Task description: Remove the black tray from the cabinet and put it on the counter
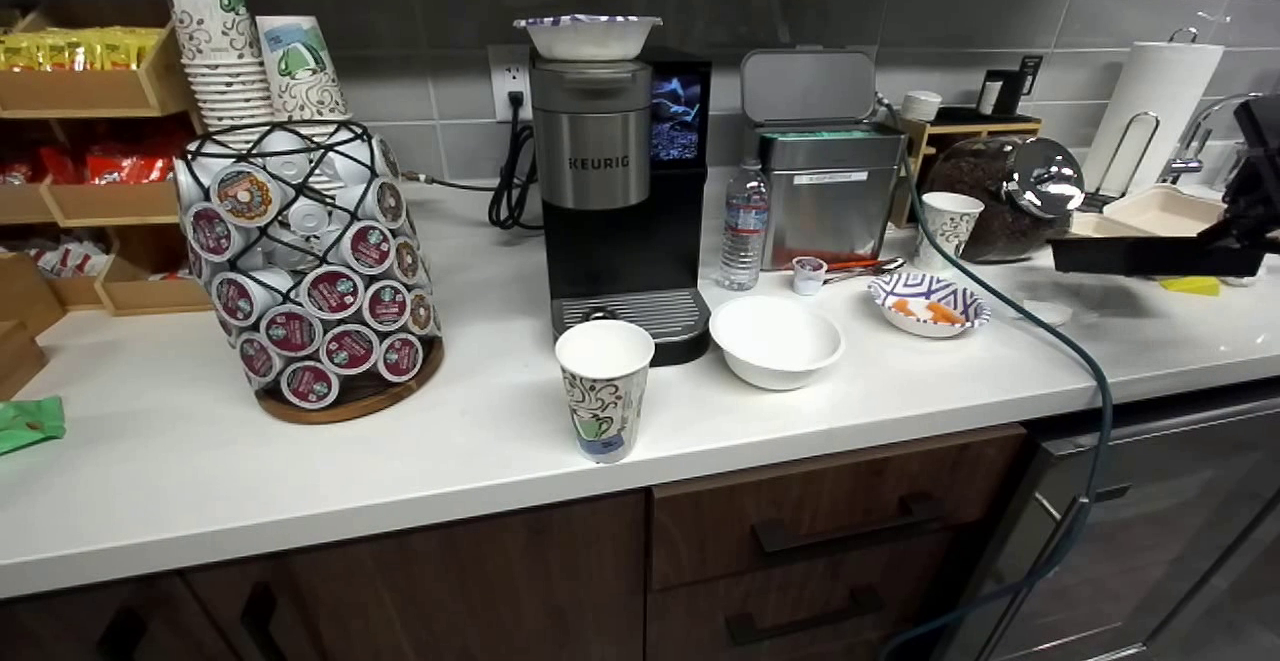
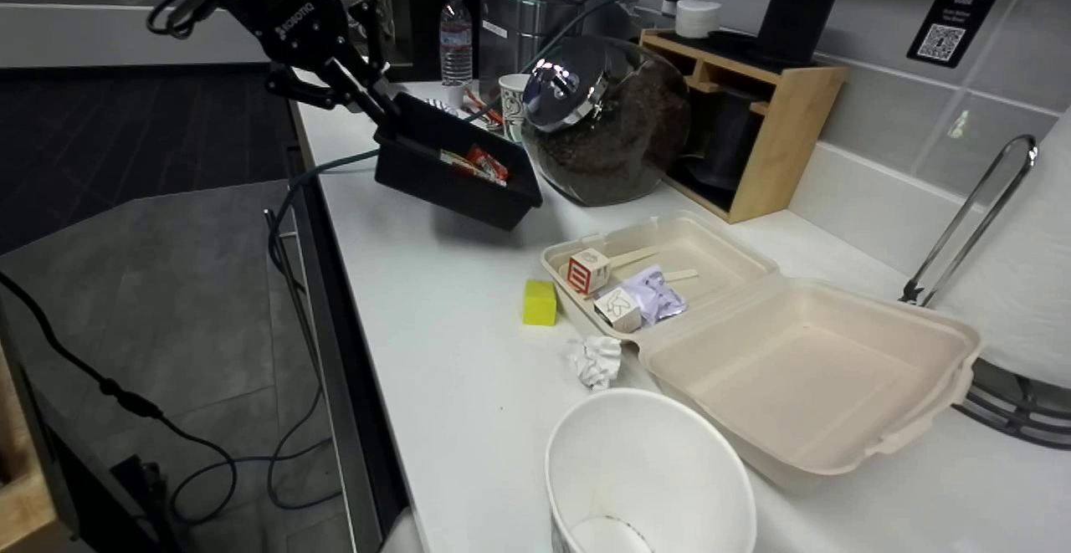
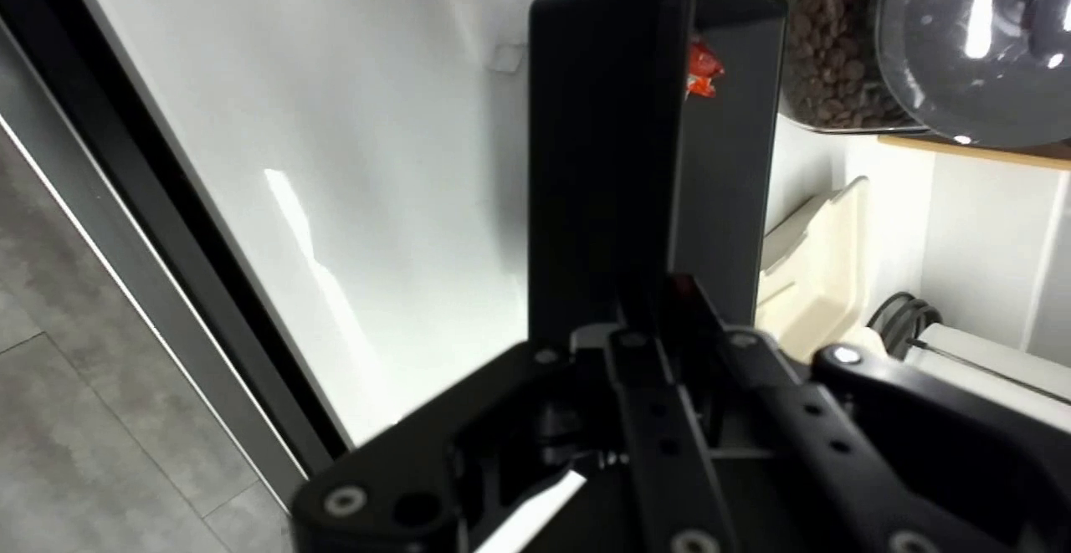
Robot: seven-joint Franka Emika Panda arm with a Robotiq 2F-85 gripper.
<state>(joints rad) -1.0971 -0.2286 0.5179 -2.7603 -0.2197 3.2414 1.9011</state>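
The black tray (image 2: 452, 189) is tilted above the off-white counter (image 2: 435, 386), with a soft shadow under it. Red and other small packets lie inside it. My gripper (image 2: 386, 116) is shut on the tray's near end wall. In an exterior view the tray (image 1: 1150, 257) shows side-on at the far right, with the gripper (image 1: 1240, 231) at its right end and the counter (image 1: 480, 486) running along below. In the wrist view the tray (image 3: 602, 160) stretches forward from the fingertips (image 3: 661, 289); a red packet shows inside. The exact finger contact is dark.
An open takeout box (image 2: 803, 369) with blocks lies beside the yellow block (image 2: 540, 302) and crumpled paper (image 2: 598, 360). A bean jar (image 2: 619, 118) and wooden rack (image 2: 778, 135) stand behind the tray. A paper cup (image 2: 653, 469) stands nearby. A teal cable (image 1: 1085, 361) crosses the counter edge.
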